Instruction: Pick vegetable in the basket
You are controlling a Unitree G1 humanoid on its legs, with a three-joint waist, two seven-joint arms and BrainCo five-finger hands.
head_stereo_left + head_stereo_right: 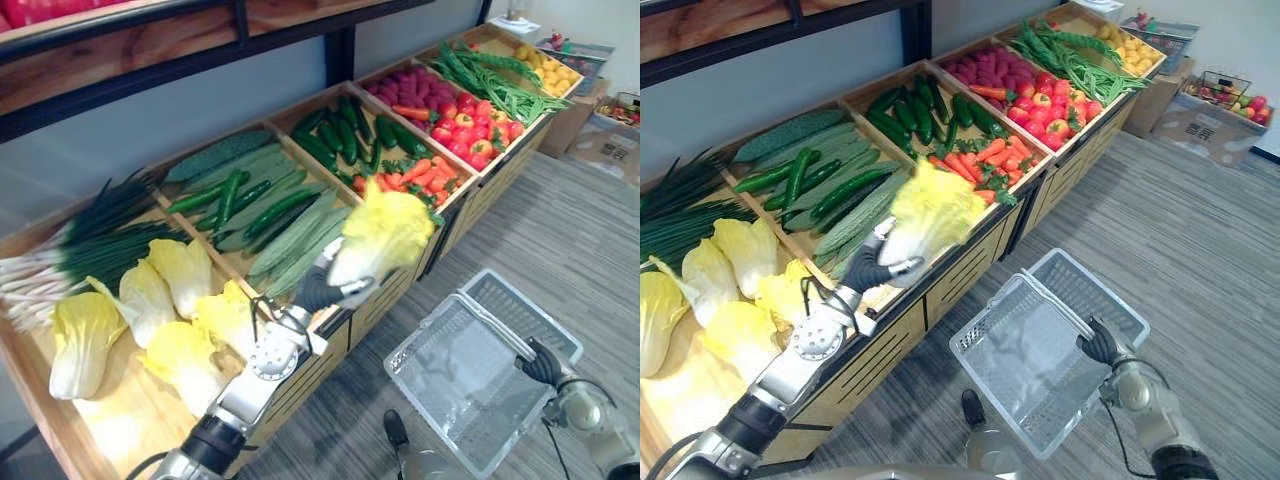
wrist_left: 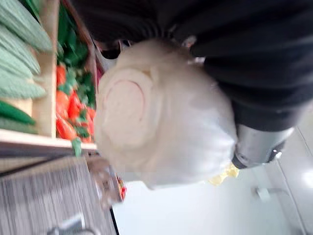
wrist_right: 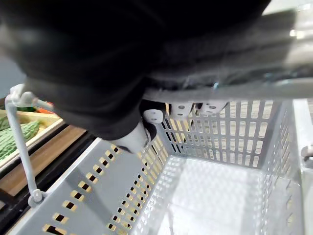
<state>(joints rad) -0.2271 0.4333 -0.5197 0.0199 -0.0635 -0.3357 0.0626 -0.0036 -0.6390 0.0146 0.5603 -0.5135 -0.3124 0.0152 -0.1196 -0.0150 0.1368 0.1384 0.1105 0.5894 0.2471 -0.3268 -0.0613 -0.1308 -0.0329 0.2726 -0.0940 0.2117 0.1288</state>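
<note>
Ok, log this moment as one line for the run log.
left hand: shut on cabbage, held above stand front | right hand: shut on basket handle | basket: empty | cabbage: not yet in basket

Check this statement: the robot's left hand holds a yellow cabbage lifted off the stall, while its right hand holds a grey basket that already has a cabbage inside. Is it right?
Not quite: the basket is empty, as the right wrist view shows. The rest stands: the left hand grips the cabbage, and the right hand holds the basket by its handle.
</note>
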